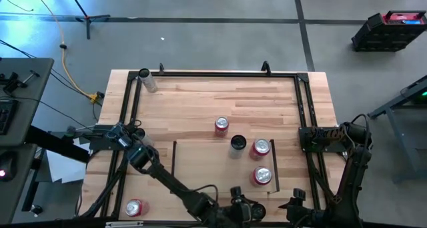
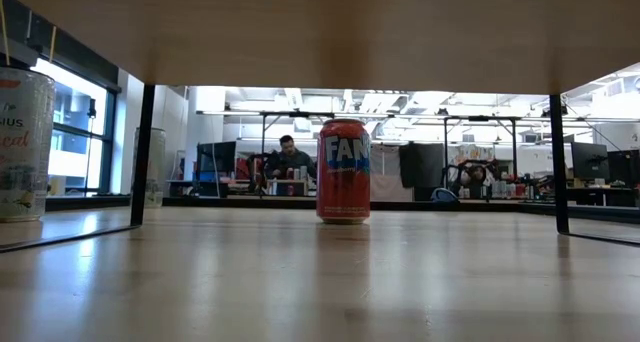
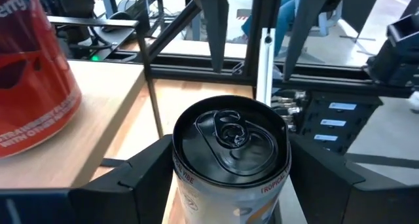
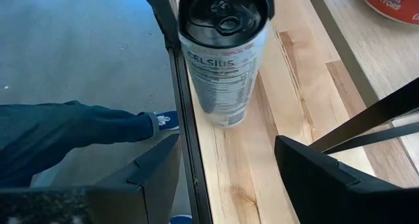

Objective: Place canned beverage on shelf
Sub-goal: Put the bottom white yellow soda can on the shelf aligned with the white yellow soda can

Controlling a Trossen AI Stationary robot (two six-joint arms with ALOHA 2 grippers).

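Pincer of the left arm (image 3: 229, 185) clasps a black-topped can (image 3: 230, 145) at the desk's (image 1: 200, 98) six o'clock edge. Right pincer (image 4: 226, 178) waits open beside it. Red cans (image 1: 261, 148) stand on the shelf (image 1: 200, 161) toward three o'clock.

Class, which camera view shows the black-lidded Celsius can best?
The right wrist view: the Celsius can stands upright by the table edge, label readable. The left wrist view shows mainly its lid, inside the left gripper. The high view shows its black top at the bottom edge; I cannot find it in the low view.
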